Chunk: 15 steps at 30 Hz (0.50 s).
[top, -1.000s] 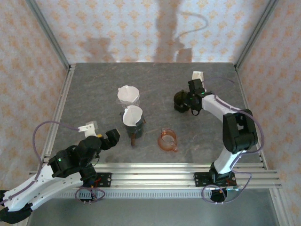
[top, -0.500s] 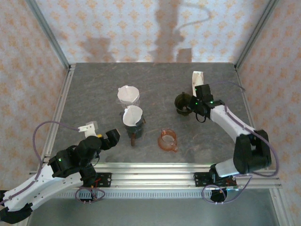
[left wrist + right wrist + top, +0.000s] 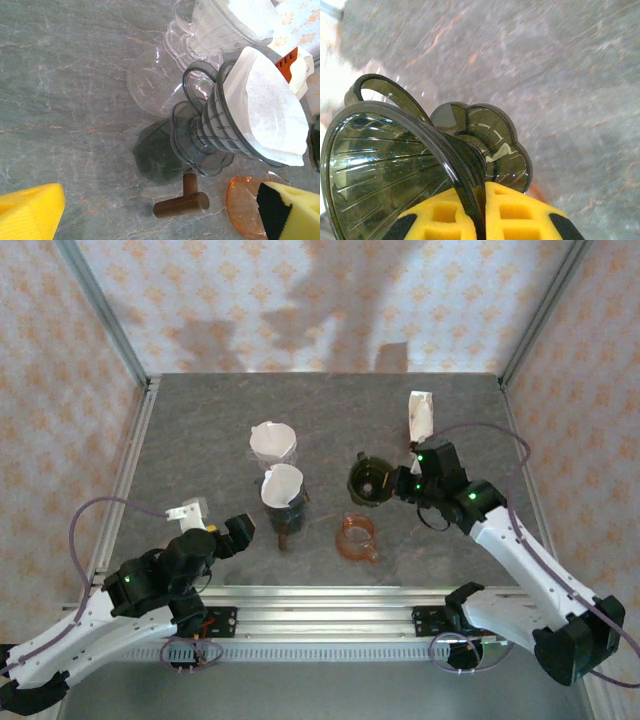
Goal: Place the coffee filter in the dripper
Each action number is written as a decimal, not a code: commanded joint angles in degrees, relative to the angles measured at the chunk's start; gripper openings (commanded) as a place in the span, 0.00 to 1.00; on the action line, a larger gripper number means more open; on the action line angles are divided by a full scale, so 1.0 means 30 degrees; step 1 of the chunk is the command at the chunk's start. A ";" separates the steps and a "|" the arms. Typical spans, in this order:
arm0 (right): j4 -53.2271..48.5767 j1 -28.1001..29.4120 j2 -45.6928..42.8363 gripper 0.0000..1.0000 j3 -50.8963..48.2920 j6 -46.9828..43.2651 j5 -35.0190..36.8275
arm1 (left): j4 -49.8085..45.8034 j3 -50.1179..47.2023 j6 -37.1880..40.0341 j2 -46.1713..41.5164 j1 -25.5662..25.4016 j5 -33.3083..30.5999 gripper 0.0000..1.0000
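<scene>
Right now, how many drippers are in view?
3: clear dripper at the back, grey dripper just nearer, dark dripper in the right fingers. More could be nested.

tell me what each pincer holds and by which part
The right pincer grips the dark dripper by its rim, one finger inside, one outside. The left pincer is open and empty.

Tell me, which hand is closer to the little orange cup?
Right. The right hand, clamped on the empty dark dripper, is just beyond the orange cup; the open left hand sits farther off to its left.
</scene>
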 commanded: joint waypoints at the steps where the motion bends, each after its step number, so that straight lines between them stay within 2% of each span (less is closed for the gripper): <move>1: -0.1881 0.1058 -0.0203 0.02 -0.0153 -0.0186 -0.0995 | -0.0433 -0.0255 -0.0430 -0.0108 0.0139 -0.0748 1.00; 4: -0.1627 0.1238 -0.0060 0.02 -0.0704 0.0163 -0.2156 | -0.0248 -0.0412 -0.0516 -0.0096 0.0140 -0.0699 1.00; 15: -0.1927 0.1625 0.0061 0.02 -0.1432 0.0133 -0.1890 | -0.0395 -0.0444 -0.0547 -0.0206 0.0135 -0.0783 1.00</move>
